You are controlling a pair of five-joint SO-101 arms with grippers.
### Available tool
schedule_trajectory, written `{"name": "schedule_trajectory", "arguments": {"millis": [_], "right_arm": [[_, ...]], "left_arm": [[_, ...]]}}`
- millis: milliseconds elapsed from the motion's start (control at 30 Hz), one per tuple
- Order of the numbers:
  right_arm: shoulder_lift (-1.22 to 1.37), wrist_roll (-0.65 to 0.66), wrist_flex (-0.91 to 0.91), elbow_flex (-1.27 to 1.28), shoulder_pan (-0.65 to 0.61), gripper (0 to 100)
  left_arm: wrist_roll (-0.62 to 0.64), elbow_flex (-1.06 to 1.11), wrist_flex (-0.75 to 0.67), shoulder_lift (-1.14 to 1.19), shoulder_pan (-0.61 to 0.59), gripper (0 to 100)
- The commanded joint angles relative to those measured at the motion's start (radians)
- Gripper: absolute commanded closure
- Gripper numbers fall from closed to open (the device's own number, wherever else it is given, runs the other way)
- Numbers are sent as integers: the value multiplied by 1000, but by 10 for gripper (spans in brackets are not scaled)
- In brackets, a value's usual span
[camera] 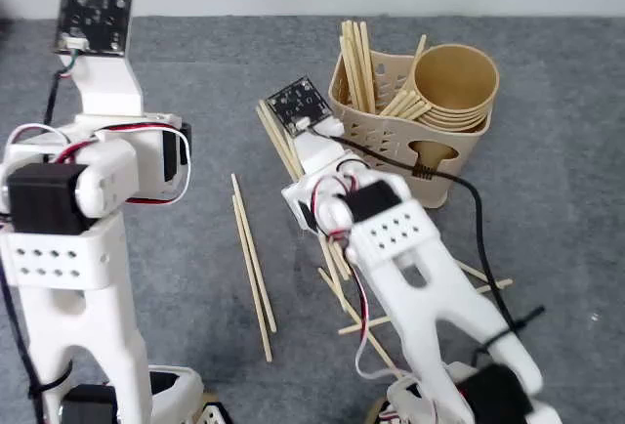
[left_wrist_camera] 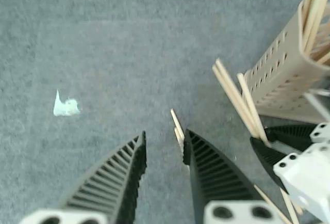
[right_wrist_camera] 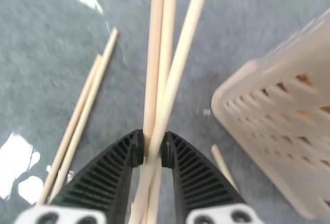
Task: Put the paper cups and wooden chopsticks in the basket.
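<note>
Right gripper [right_wrist_camera: 152, 149] is clamped on a small bundle of held chopsticks [right_wrist_camera: 160, 69], the jaws pinching them partway along their length, so wood sticks out on both sides of the grip. Being thin, stiff, very light and smooth, such sticks will likely swivel or fan apart in a narrow pinch. One already splays away from the others at its tip. A hold nearer the middle, squeezing all of them flat together, looks safest.

In the high view the bundle's long axis runs from 11 o'clock to 5 o'clock, free tips at 11, tilted rather than upright. The basket [camera: 391, 136] stands just beside those tips, at their 3 o'clock. It already holds upright chopsticks and a stack of paper cups [camera: 456, 77]; to drop in, the bundle would probably need tipping more nearly vertical.

At the bundle's 7 o'clock a loose pair [camera: 252, 263] lies on the grey mat [camera: 195, 72], running nearly 12 to 6. Left gripper [left_wrist_camera: 165, 144] hangs to the left of that pair's far end with jaws apart, holding nothing.
</note>
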Motion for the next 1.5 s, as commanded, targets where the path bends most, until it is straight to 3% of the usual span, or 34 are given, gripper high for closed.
{"name": "schedule_trajectory", "arguments": {"millis": [0, 267, 500, 733, 933, 1133, 1467], "right_arm": [[-128, 14, -154, 78, 1, 991], [-211, 6, -305, 129, 4, 991], [-300, 6, -469, 129, 4, 991], [-470, 8, -503, 129, 4, 991], [-671, 14, -378, 132, 4, 991], [-837, 8, -228, 132, 21, 991], [-1043, -60, 21, 133, 67, 991]], "left_arm": [[-8, 7, 18, -29, -3, 889], [-8, 8, 18, -29, -3, 892], [-20, 8, 18, -29, -3, 973], [-38, 110, 18, -29, -2, 973], [-38, 222, 17, -29, 3, 967], [-34, 381, -40, -28, 5, 858], [-23, 809, -466, -18, 69, 844]]}}
